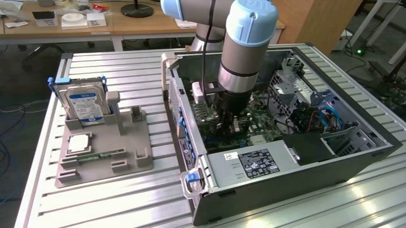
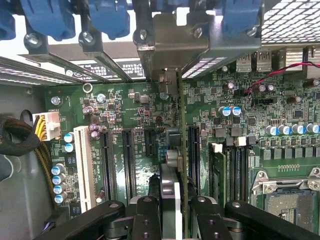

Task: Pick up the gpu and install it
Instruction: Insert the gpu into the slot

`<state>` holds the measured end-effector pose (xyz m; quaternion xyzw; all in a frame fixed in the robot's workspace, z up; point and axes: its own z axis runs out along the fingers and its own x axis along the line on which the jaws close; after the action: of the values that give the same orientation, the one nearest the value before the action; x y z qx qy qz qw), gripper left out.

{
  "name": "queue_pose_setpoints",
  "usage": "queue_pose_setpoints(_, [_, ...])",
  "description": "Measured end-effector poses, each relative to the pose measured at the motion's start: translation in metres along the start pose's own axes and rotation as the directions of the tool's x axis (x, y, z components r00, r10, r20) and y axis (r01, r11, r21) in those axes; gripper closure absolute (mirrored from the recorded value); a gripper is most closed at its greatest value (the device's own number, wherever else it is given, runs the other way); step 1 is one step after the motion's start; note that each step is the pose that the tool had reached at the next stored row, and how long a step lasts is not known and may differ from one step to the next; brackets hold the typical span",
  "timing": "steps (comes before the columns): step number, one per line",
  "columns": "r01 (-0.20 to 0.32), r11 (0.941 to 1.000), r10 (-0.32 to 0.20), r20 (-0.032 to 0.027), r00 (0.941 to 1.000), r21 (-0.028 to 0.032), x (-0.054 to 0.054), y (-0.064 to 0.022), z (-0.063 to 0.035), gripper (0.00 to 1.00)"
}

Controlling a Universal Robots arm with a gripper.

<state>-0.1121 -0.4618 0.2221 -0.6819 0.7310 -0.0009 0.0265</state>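
My gripper [image 2: 176, 220] is down inside the open computer case [image 1: 355, 156], just over the green motherboard [image 2: 125, 105]. Its two black fingers [image 2: 145, 215] are shut on the gpu [image 2: 182, 145], a thin card seen edge-on and standing upright. The card's silvery end bracket [image 2: 172, 45] sits against the case's rear slot frame, among the blue slot clips [image 2: 107, 17]. The card's lower edge lies along a long black expansion slot [image 2: 192, 155]; whether it is seated I cannot tell. In the exterior view the arm reaches straight down into the case, and the gripper [image 1: 227, 124] is partly hidden by the wrist.
A grey parts holder [image 1: 127, 161] on the slatted table at the exterior view's left carries a silver hard drive [image 1: 85, 102], a square chip [image 1: 79, 142] and a narrow green memory stick [image 1: 95, 156]. A power supply [image 1: 254, 164] fills the case's near end. Cable bundles [image 2: 15, 135] lie beside the board.
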Motion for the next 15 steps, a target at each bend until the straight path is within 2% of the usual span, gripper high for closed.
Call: queue_pose_setpoints(15, [0.0,1.0,0.0,0.0001,1.0,0.0,0.0001,0.0002,0.0035,0.71])
